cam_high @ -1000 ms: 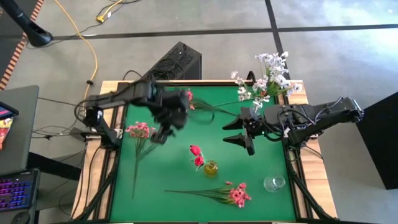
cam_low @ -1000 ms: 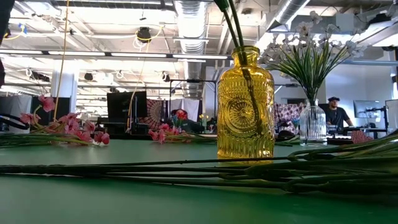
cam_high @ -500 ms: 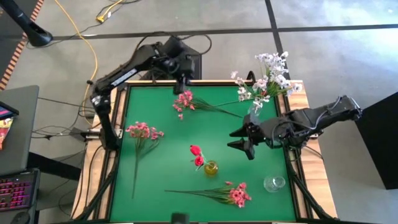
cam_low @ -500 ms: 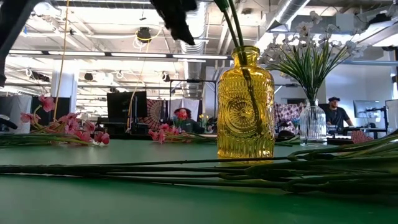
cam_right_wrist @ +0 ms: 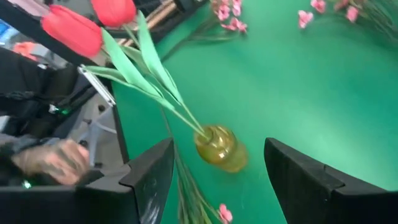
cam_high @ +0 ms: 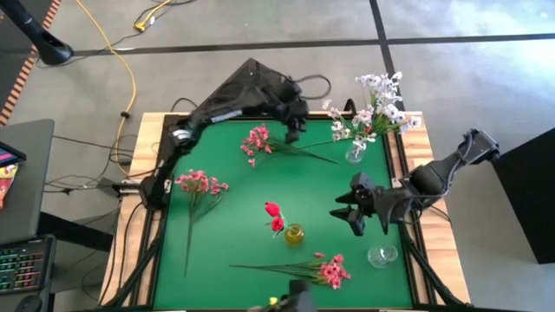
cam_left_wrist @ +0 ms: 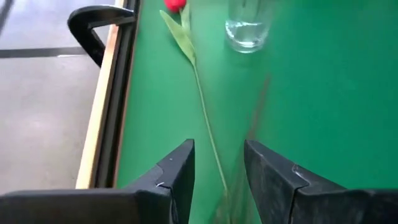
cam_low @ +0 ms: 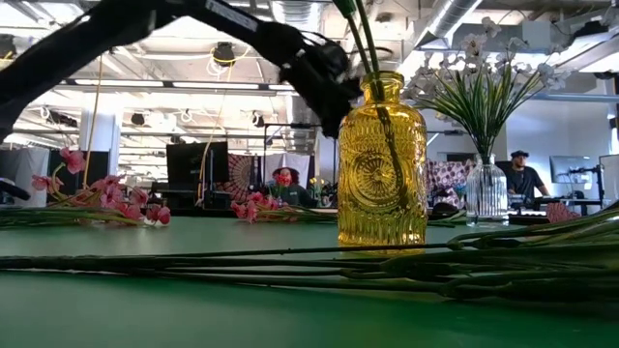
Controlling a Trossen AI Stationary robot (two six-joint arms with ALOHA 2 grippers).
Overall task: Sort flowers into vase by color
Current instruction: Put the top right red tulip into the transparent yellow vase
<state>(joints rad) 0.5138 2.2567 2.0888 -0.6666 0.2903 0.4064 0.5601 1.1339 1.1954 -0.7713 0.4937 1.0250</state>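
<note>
A next flower is being sought: both empty, spread grippers, left (cam_high: 295,132) and right (cam_high: 351,214), are held up, the left above the pink spray at the far edge, the right near the yellow vase (cam_high: 295,233).

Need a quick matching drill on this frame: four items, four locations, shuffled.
Items:
1. red tulips
2. white sprays
3. left pincer
4. right pincer

Places:
A. in the clear vase at the far right of the mat
B. above the pink spray at the far edge
C. in the yellow vase
D. beside the yellow vase, on its right, jaws open

Pairs: 1-C, 2-A, 3-B, 4-D
</note>
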